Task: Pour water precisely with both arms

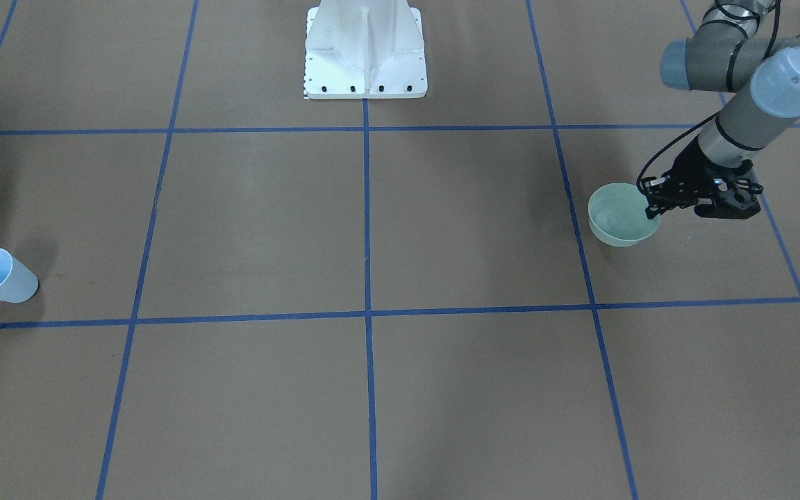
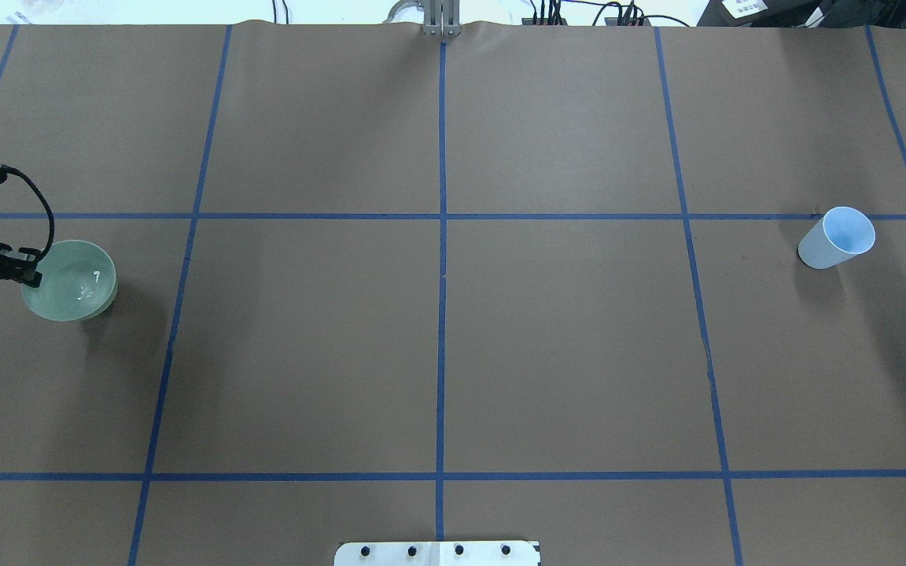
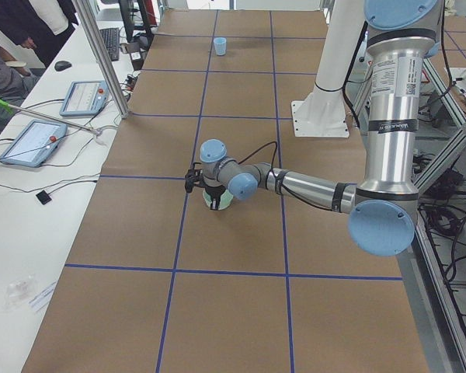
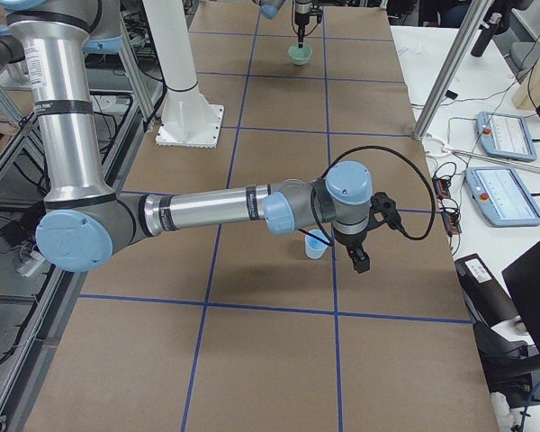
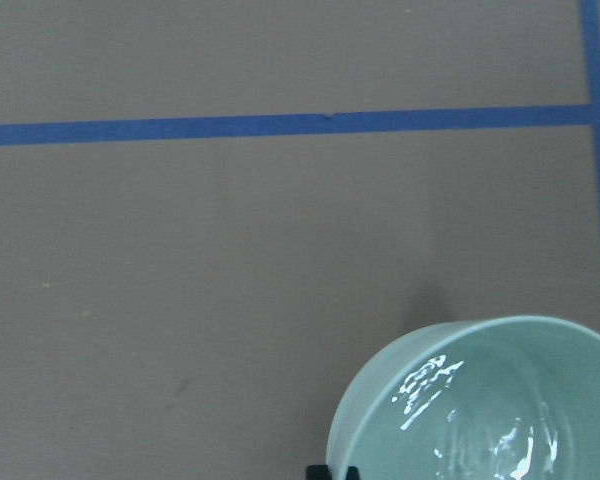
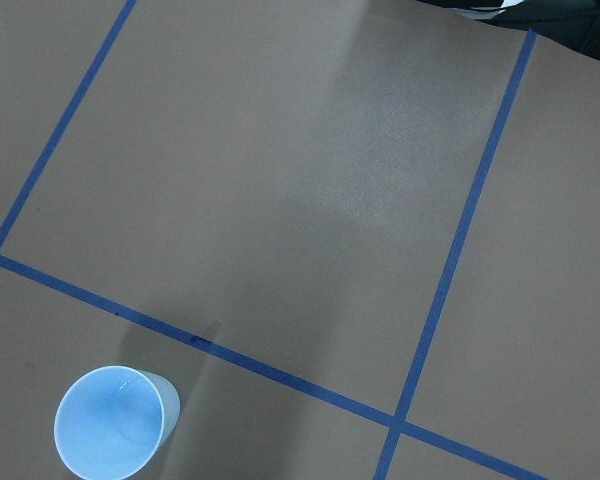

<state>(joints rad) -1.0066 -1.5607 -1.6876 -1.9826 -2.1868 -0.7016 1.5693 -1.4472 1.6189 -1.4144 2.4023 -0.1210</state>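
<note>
The table (image 2: 563,354) is overlooked from behind, opposite and both ends; the bowl (image 5: 480,400) is also framed closely from the left wrist.

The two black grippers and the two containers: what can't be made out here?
1. The black two-finger right gripper: it shows only in the right side view and lies outside the frame elsewhere, but it is plainly open.
2. The left gripper at the pale green bowl: it clamps the rim, and the overhead view's edge cuts it off.
3. The light blue plastic cup: it can't be told if it holds water.
</note>
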